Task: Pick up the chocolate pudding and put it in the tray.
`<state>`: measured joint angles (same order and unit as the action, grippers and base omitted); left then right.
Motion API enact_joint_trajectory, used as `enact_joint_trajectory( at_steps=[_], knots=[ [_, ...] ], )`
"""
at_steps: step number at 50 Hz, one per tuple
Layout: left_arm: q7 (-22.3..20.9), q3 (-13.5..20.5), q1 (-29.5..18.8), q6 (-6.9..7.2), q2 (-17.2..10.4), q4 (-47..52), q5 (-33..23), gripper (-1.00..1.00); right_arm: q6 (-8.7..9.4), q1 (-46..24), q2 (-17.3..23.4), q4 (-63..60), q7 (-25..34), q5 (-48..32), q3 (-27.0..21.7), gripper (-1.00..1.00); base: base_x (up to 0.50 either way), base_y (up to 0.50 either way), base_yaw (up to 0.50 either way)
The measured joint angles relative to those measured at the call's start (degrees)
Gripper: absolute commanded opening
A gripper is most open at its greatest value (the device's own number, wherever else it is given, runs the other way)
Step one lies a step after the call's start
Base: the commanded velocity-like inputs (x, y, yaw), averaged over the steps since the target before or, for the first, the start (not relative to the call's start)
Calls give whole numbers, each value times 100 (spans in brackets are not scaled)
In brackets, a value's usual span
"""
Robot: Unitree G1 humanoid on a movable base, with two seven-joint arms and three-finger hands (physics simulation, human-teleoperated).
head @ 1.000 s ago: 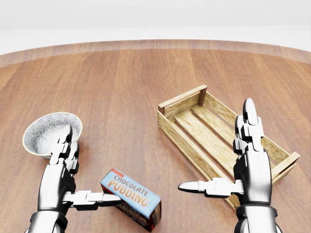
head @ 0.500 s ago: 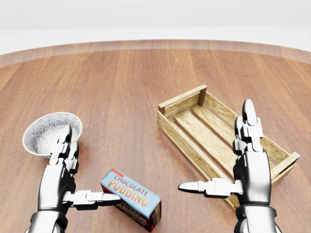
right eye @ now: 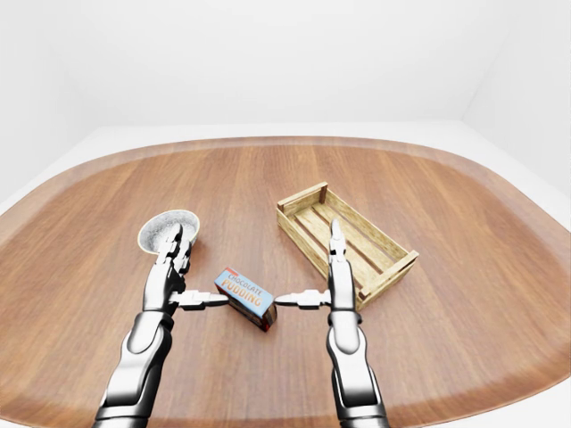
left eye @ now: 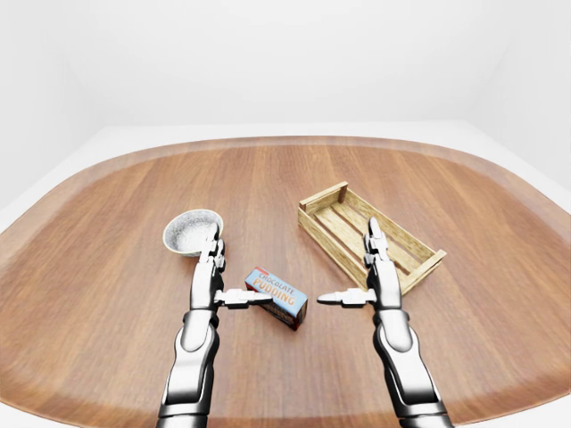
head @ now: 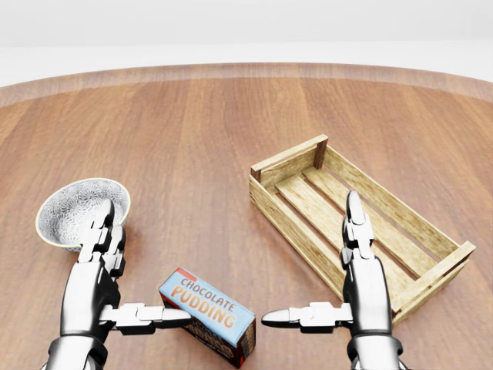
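The right hand (head: 339, 297) has slid left toward the chocolate pudding box (head: 208, 316) since a second ago; the left hand (head: 104, 289) is unchanged. Both hands' fingers are spread wide, holding nothing. The box lies flat on the tabletop (head: 192, 139), left of the wooden tray (head: 285, 212), its long axis running upper-left to lower-right. This looks like the approach step: the right hand must next close on the box.

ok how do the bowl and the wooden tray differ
The bowl is round, pale and speckled; the wooden tray is a long slatted rectangle of light wood. In the head view the bowl sits at the left, partly behind the left hand, and the tray at the right, behind the right hand. The tray looks much larger. Both rest on the table, holding nothing.
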<state>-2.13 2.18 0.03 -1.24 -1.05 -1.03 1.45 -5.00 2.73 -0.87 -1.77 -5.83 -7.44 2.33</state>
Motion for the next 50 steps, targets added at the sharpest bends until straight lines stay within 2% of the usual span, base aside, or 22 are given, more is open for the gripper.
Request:
enact_joint_trajectory(
  at_steps=[25,50],
  knots=[
    [-11,2,-2,-27,-2,-29,-10,100,0,-555,-120,2087,-227,-309,171,100,0,0,0],
    [-10,3,-15,-22,-3,-41,-13,100,0,-804,-281,3134,-508,-749,363,100,0,0,0]
  ],
)
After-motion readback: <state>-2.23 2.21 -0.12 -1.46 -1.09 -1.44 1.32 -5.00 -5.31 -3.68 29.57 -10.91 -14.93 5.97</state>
